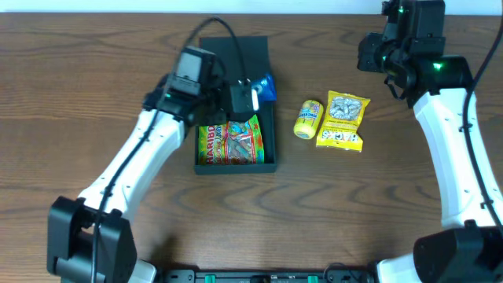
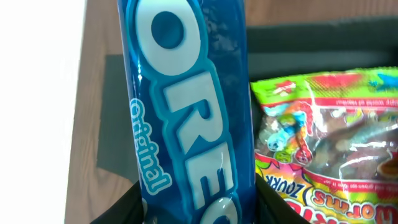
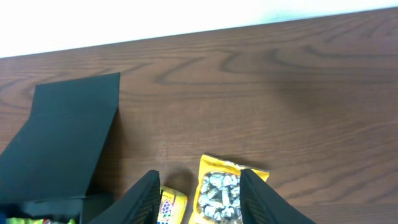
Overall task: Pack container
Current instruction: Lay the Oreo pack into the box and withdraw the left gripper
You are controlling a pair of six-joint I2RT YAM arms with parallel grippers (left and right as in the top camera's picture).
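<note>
The left gripper point(image 2: 196, 208) is clamped on a blue Oreo packet point(image 2: 186, 106). Its dark fingers point(image 2: 121, 208) press the packet's sides at the bottom edge of the wrist view. Only their tips show, and the packet runs out of frame above and below. From overhead, just a blue corner of the packet peeks out past the gripper's head, with the rest hidden under it.

The container point(image 1: 269, 118) sits open directly beneath this gripper, with its flap lid point(image 1: 236, 49) folded back on the far side. Inside it, just beside the held packet, lies a gummy bag point(image 2: 329, 137) (its print is cut off at the frame edge, with "Worms" only partly readable). Whether the packet's lower end touches the box floor cannot be told.

The right gripper point(image 3: 198, 196) hangs open with its fingers point(image 3: 140, 199) well apart and nothing between them. Below it, on the wooden table point(image 3: 280, 93), a yellow packet point(image 3: 221, 190) shows in the gap, its lower half cut off by the frame. A small yellow canister point(image 3: 169, 206) lies just beside the left finger, partly hidden behind it, and its label is too small to read. The container is off to this gripper's left, and only the flap and one corner are in that view.
</note>
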